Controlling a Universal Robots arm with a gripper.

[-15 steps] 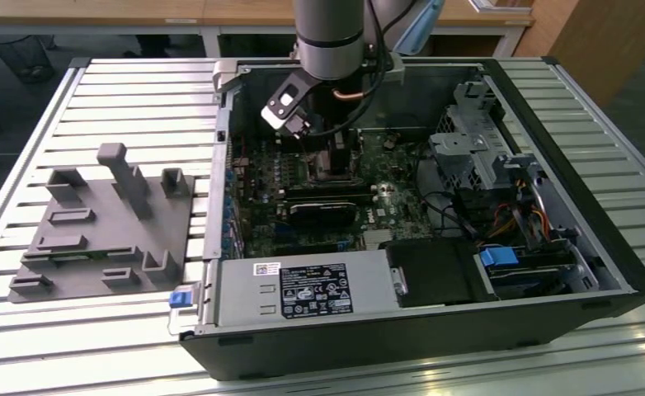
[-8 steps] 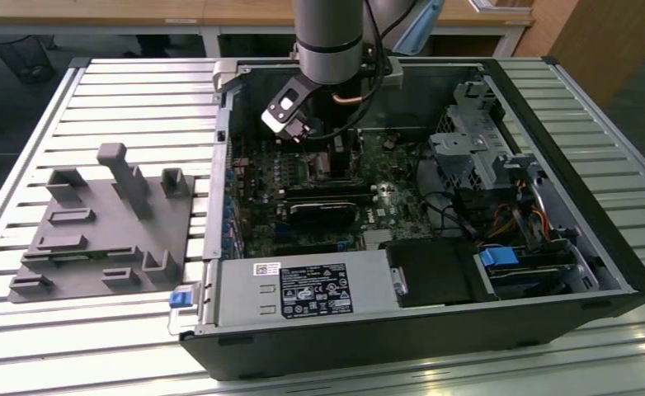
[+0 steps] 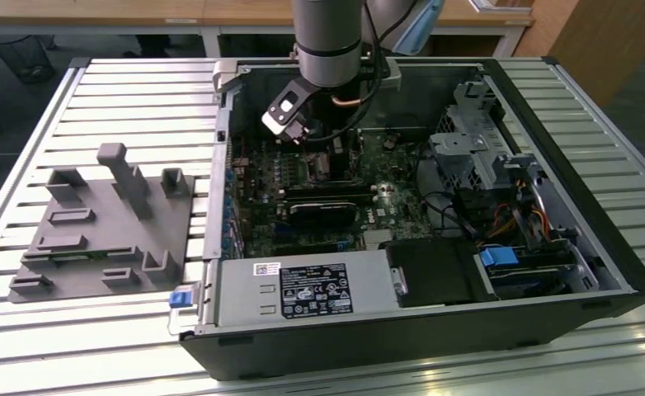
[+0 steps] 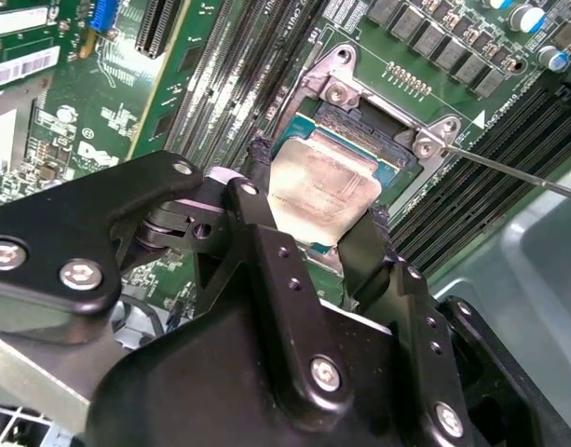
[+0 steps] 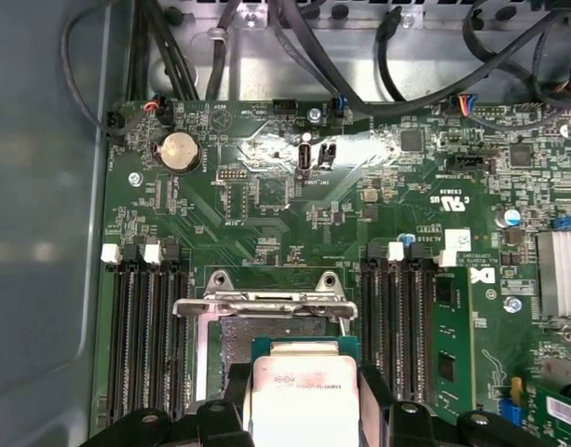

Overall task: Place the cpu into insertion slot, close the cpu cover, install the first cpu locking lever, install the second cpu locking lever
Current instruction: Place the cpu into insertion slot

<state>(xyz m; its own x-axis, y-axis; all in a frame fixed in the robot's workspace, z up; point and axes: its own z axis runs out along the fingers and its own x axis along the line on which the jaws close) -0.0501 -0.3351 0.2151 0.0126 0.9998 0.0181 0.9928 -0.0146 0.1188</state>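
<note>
My gripper (image 4: 315, 197) is shut on the cpu (image 4: 313, 191), a flat square chip with a dull silver top, one black finger (image 4: 259, 172) on each of two opposite edges. The cpu (image 5: 304, 396) hangs just above the insertion slot (image 5: 266, 333), a dark square socket in the green board, and covers part of it. The metal cpu cover (image 5: 265, 304) stands raised at the slot's far edge. A thin locking lever (image 4: 513, 170) sticks out beside the socket frame. In the exterior view the gripper (image 3: 303, 132) is inside the open computer case, over the slot (image 3: 318, 167).
Long black memory slots (image 5: 147, 326) flank the socket on both sides. Cables (image 5: 378, 84) run along the case wall beyond the board. A black heatsink block (image 3: 325, 213) and a power supply (image 3: 300, 290) sit inside the case. A grey fixture (image 3: 108, 227) lies outside it at the exterior view's left.
</note>
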